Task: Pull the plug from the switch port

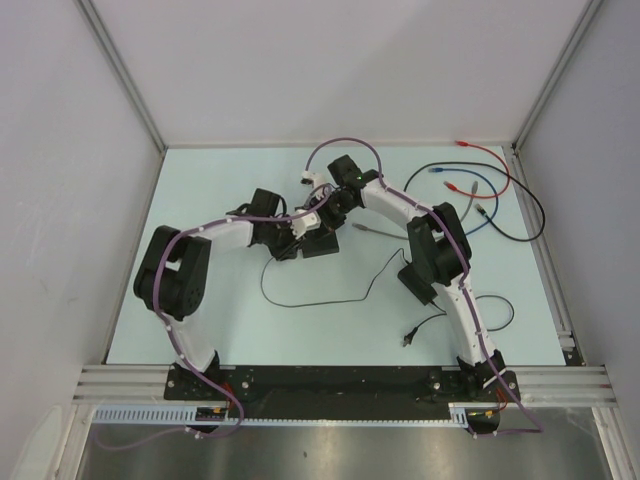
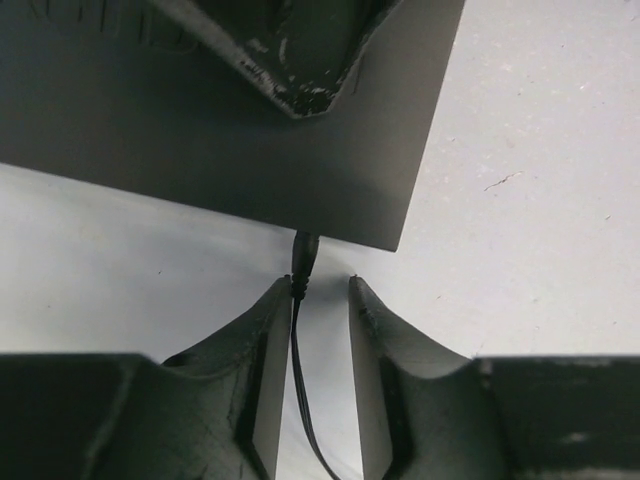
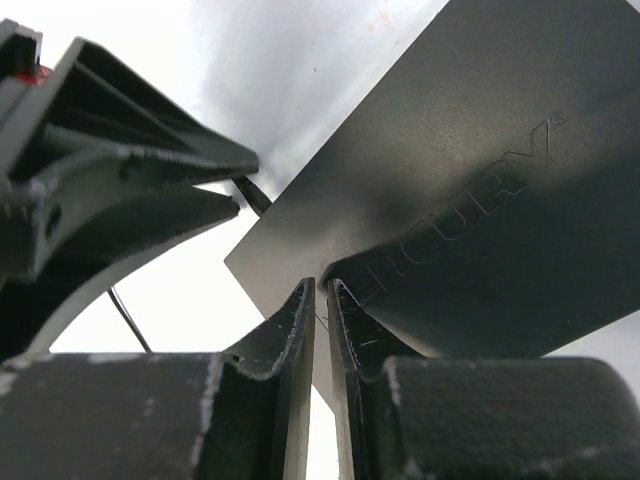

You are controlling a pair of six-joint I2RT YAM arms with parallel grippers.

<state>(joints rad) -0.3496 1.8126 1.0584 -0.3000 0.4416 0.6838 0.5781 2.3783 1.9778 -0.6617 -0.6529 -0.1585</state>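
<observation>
The switch point(image 2: 200, 140) is a flat matte-black box; it lies at the table's centre under both grippers point(image 1: 318, 246). A small black plug point(image 2: 303, 255) sits in its left edge, and its thin black lead point(image 2: 298, 370) runs back between my left fingers. My left gripper point(image 2: 320, 285) is open, its jaws astride the lead, and its left fingertip point(image 2: 280, 295) is beside the plug. My right gripper point(image 3: 322, 285) is shut, with its tips resting on the switch's lettered top face point(image 3: 470, 190). My right fingertip also shows on the switch in the left wrist view point(image 2: 295, 70).
Red point(image 1: 490, 152), blue point(image 1: 455, 172) and grey point(image 1: 475, 195) cables and a black loop point(image 1: 535, 215) lie at the back right. A grey plug point(image 1: 362, 229) lies right of the switch. The black lead point(image 1: 300, 300) trails to a connector point(image 1: 408, 338) near the right arm.
</observation>
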